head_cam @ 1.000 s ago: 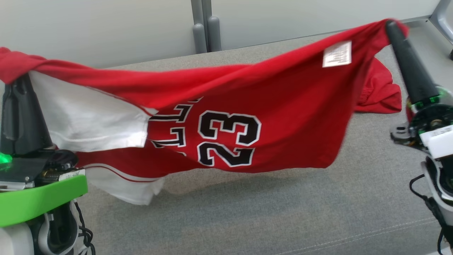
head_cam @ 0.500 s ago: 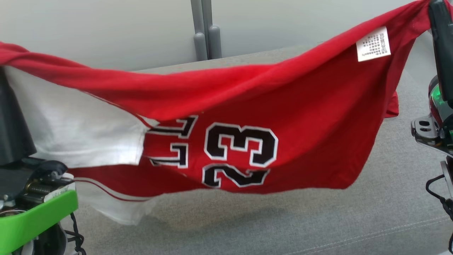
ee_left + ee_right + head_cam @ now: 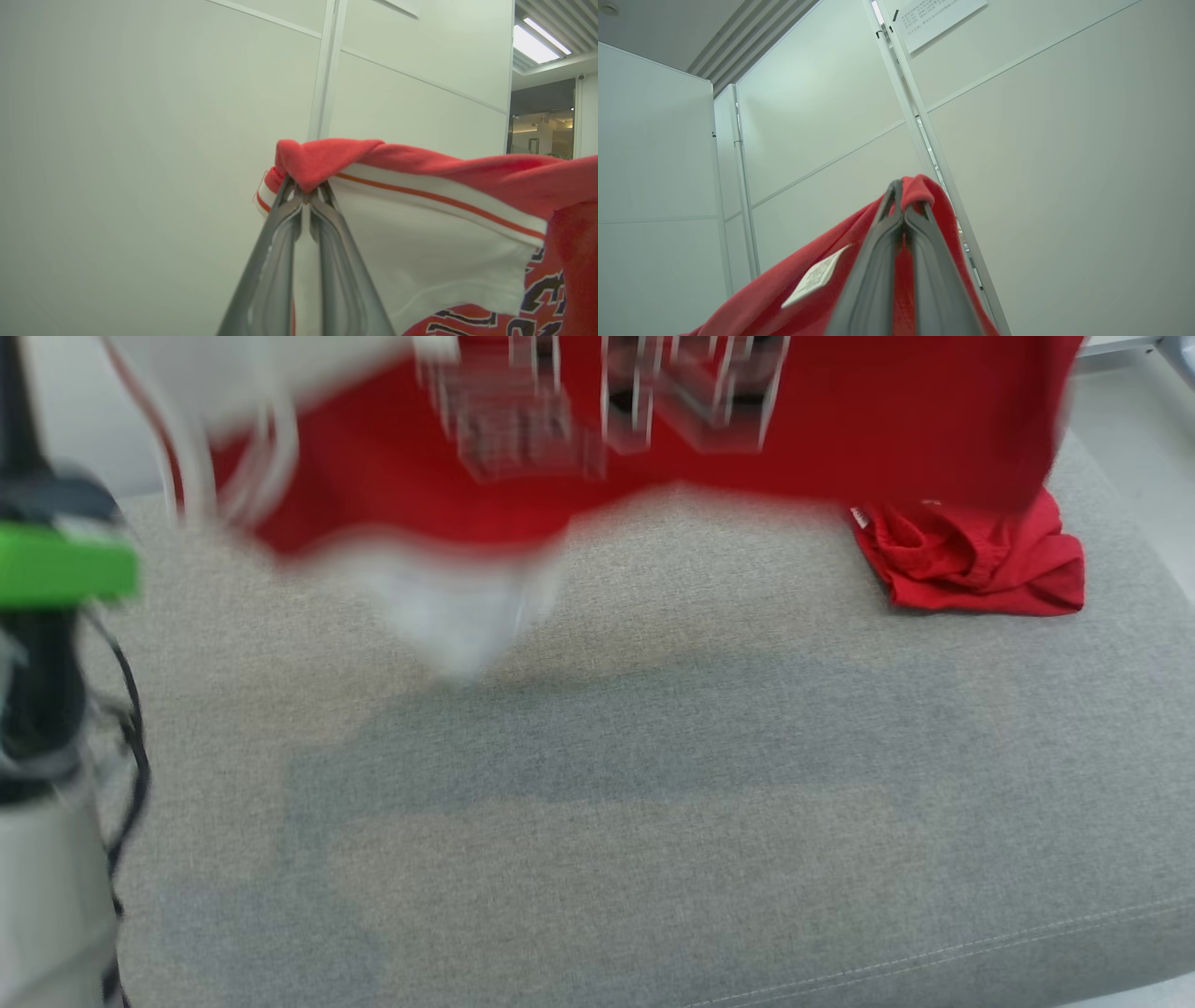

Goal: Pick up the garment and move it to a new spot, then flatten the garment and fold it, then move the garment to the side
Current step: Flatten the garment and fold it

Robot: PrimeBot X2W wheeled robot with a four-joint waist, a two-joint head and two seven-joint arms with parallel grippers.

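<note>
Left gripper (image 3: 306,196): jaws were clamped shut on a red corner of the garment (image 3: 420,224), white striped sleeve just beside. Right gripper (image 3: 903,205): jaws pinched shut on its other red edge; white label (image 3: 815,276) just beside, print unreadable. Garment hung stretched btwn both jaws, above grey cushion (image 3: 653,821); lettering blurred.

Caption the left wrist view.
Left end effector shut on a bunched red corner of the jersey, before a pale wall panel.
</note>
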